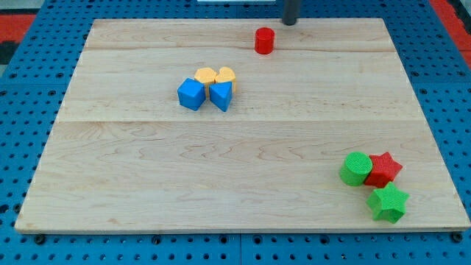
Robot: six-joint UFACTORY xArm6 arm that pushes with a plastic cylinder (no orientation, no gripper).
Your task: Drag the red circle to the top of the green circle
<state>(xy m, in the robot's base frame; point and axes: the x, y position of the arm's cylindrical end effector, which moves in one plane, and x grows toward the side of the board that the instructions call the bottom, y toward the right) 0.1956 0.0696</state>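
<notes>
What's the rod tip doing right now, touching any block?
My tip: no gripper, holds nothing; it sits at the view's top, just up-right of the red circle, not touching it.

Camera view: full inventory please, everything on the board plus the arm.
red circle block: 1, red, top centre of the board
yellow blocks: 2, yellow, shapes unclear, touching, left of centre
blue blocks: 2, blue, angular, just below the yellow pair
green circle block: 1, green, bottom right
red star block: 1, red, against the green circle's right
green star block: 1, green, below the red star
wooden board: 1, light wood, on blue pegboard
my tip: 1, dark rod, up-right of the red circle, apart
</notes>
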